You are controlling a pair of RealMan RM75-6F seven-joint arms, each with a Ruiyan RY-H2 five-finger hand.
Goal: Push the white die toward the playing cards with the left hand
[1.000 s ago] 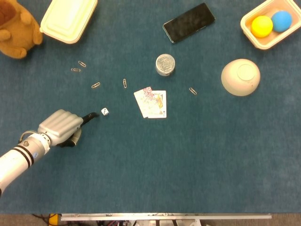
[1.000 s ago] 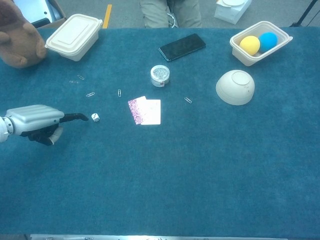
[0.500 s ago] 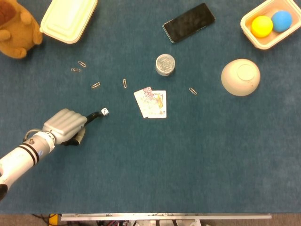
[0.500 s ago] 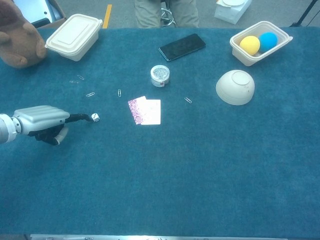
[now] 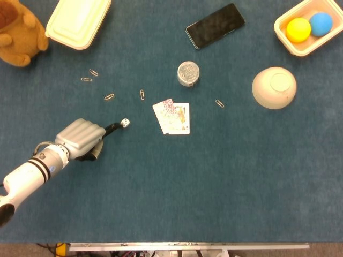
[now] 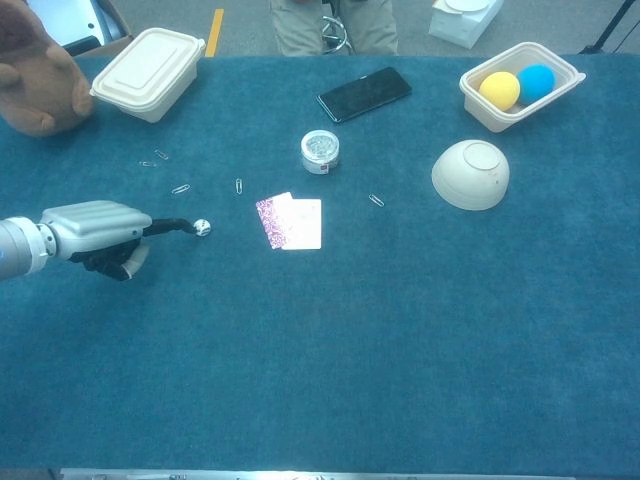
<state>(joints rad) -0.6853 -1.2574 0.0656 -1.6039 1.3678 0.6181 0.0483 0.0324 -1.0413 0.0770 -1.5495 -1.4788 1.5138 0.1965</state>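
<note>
Left hand (image 5: 80, 140) is mostly curled, gripping nothing, one dark fingertip (image 5: 116, 126) touching the die (image 5: 124, 122) left of the cards (image 5: 172, 117), mid-table. Push straight, low, slowly, so it slides.

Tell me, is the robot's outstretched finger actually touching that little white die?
Touching. In the head view, the dark fingertip of the left hand meets the white die with no table showing between them; the chest view shows the same.

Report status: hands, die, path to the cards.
Left hand fingertip on white die. Right hand not in view. Die short of playing cards. Nothing between them.
</note>
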